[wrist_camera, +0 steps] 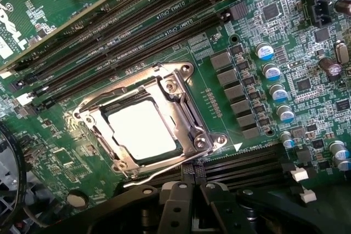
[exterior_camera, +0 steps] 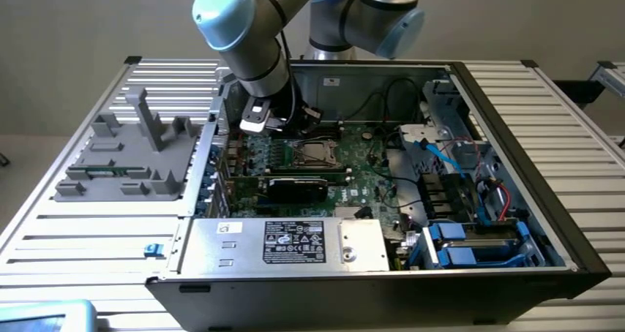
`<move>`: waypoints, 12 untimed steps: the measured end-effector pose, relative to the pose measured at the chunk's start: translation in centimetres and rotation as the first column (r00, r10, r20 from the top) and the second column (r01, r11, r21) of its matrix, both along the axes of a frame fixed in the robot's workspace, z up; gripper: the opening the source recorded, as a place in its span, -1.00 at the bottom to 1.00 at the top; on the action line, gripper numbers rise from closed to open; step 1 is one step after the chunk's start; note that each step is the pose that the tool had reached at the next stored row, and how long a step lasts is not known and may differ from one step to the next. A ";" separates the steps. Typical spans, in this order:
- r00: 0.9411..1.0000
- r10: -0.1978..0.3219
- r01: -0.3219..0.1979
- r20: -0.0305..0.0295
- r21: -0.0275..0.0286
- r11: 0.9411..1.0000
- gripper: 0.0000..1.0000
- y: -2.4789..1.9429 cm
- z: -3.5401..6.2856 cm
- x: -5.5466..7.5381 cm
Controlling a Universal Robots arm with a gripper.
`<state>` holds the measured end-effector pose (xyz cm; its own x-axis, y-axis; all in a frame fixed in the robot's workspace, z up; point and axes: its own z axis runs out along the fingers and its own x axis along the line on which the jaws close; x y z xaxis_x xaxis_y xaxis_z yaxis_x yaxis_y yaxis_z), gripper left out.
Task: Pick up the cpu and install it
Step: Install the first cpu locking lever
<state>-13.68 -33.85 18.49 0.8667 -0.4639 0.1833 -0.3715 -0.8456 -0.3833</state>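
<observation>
The cpu (wrist_camera: 142, 130), a flat square chip with a bright silvery top, lies inside the metal-framed socket (wrist_camera: 189, 130) on the green motherboard. In the exterior view the cpu (exterior_camera: 314, 155) shows as a small pale square in the socket at the middle of the open computer case. My gripper (wrist_camera: 192, 193) hangs just above the board beside the socket's edge, its dark fingers (wrist_camera: 174, 201) pressed together with nothing between them. Seen from outside, the gripper (exterior_camera: 296, 127) hovers inside the case, slightly toward the exterior view's left of the socket.
Long black memory slots (wrist_camera: 137, 31) run past the socket, and a row of blue-topped capacitors (wrist_camera: 272, 72) stands beside it. A black expansion card (exterior_camera: 303, 186), the silver power supply (exterior_camera: 293, 244), blue drive bays (exterior_camera: 469, 244) and cables crowd the case. A grey fixture (exterior_camera: 127, 156) sits outside.
</observation>
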 end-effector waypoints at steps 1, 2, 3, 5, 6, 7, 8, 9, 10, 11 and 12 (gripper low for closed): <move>1.000 0.000 0.000 0.000 0.000 1.000 -0.77 0.00 -0.01 0.0; 1.000 0.000 0.000 0.000 0.000 1.000 -0.77 0.00 -0.03 0.1; 1.000 0.000 0.000 0.000 0.000 1.000 -0.77 0.00 -0.03 0.1; 1.000 0.000 0.000 0.000 0.000 1.000 -0.77 -0.01 -0.04 0.2; 1.000 0.000 0.000 0.000 0.000 1.000 -0.77 -0.01 -0.04 0.2; 1.000 0.000 0.000 0.000 0.000 1.000 -0.77 -0.02 -0.04 0.2; 1.000 0.000 0.000 0.000 0.000 1.000 -0.77 -0.01 -0.04 0.2; 1.000 0.000 0.000 0.000 0.000 1.000 -0.77 -0.02 -0.05 0.2; 1.000 -0.001 0.001 -0.001 0.000 1.000 -0.77 -0.01 -0.05 0.2; 1.000 -0.001 0.001 -0.003 0.000 1.000 -0.77 -0.01 -0.05 0.2; 1.000 -0.001 0.001 -0.005 0.000 1.000 -0.77 -0.01 -0.05 0.2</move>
